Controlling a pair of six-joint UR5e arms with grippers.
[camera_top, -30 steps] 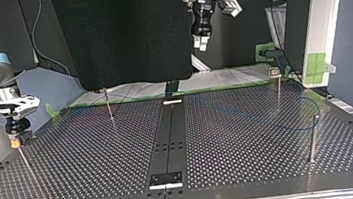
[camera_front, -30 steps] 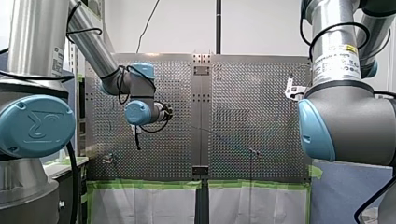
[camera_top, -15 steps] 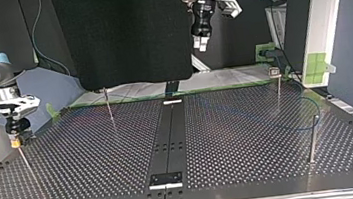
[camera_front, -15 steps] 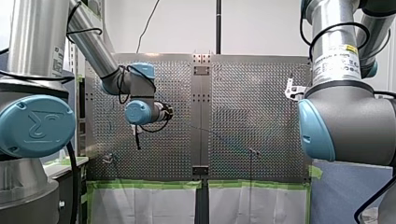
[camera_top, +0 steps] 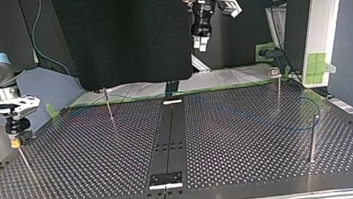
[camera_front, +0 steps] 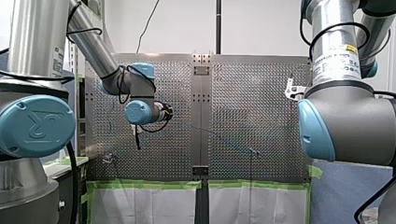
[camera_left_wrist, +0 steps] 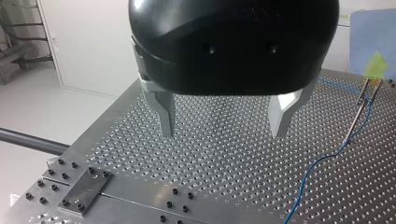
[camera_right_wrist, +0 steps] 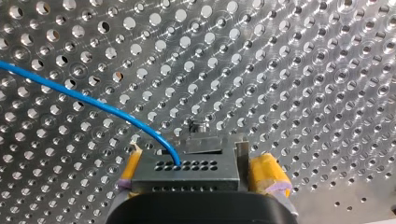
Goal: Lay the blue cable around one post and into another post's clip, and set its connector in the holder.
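In the right wrist view a dark connector block [camera_right_wrist: 187,165] with the blue cable [camera_right_wrist: 93,105] running into it sits between my right gripper's [camera_right_wrist: 200,168] yellow pads [camera_right_wrist: 267,173], which stand spread on either side of it. In the top view that gripper [camera_top: 17,143] is at the top of a thin post [camera_top: 26,164] at the left. The blue cable [camera_top: 288,127] curves round the post [camera_top: 312,139] at the right. My left gripper [camera_top: 202,43] hangs high above the table, open and empty, with its metal fingers [camera_left_wrist: 166,116] well apart.
Two more thin posts [camera_top: 108,104] [camera_top: 278,88] stand near the perforated table's [camera_top: 95,159] far edge, the right one with a small clip [camera_top: 274,71] on top. A black rail [camera_top: 168,130] runs down the middle. Green tape lines the far edge.
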